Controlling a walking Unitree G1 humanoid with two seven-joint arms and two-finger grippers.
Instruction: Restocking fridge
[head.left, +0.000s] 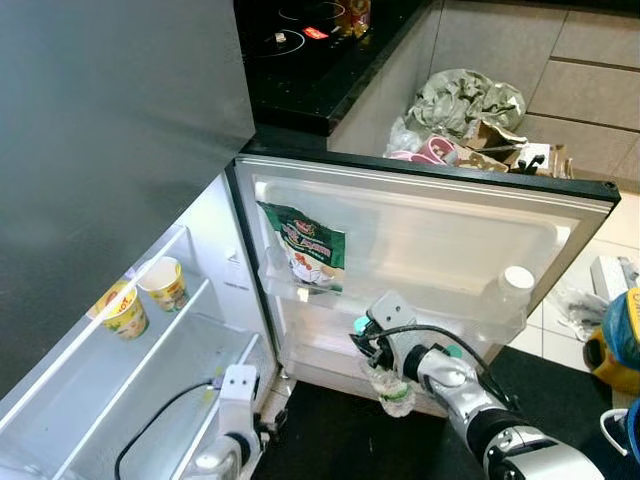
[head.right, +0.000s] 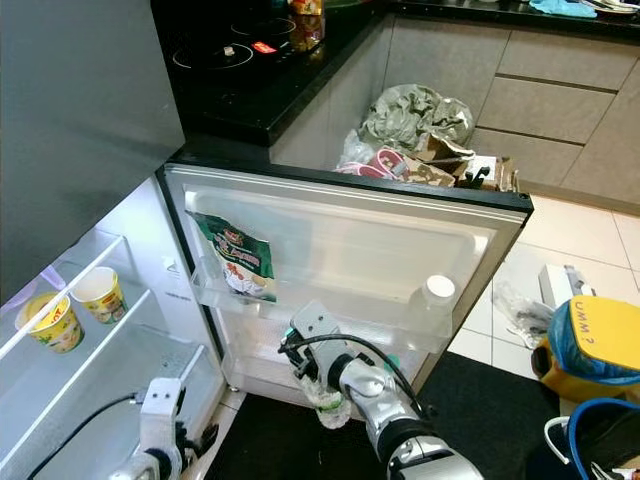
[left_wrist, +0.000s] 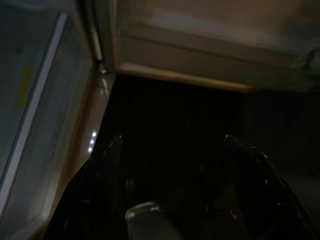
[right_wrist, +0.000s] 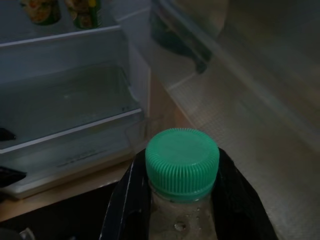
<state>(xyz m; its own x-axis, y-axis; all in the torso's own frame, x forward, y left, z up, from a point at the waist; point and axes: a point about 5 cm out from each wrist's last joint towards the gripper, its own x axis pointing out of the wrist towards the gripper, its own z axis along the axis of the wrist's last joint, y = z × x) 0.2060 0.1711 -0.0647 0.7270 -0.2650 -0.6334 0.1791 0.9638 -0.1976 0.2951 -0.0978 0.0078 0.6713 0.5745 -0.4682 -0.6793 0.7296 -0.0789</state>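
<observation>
Right gripper (head.left: 385, 375) is clamping a clear bottle (head.left: 393, 392) just under its green cap (right_wrist: 182, 161); the two black fingers (right_wrist: 122, 200) are sitting snug against both sides of the neck, closed only as far as the bottle allows. The bottle is hanging low in front of the open fridge door (head.left: 420, 250), below the door shelf (head.left: 400, 300) that is carrying a green pouch (head.left: 305, 248) on the left and a white-capped bottle (head.left: 512, 290) on the right.

Orientation: long axis is running close to vertical in the head views, cap toward the wrist and base toward the dark floor. Exact tilt is hard to read.

Risks, as judgement:
- Grip is high on the neck, so the body may be swinging and could clip the shelf lip on the way up.
- The bottle looks wet or crinkled; it could be slipping through the fingers.

Left gripper (left_wrist: 170, 190) is hanging near the fridge's lower edge, fingers spread apart, holding nothing. Two cups (head.left: 145, 295) are standing on an inside shelf, far left.
</observation>
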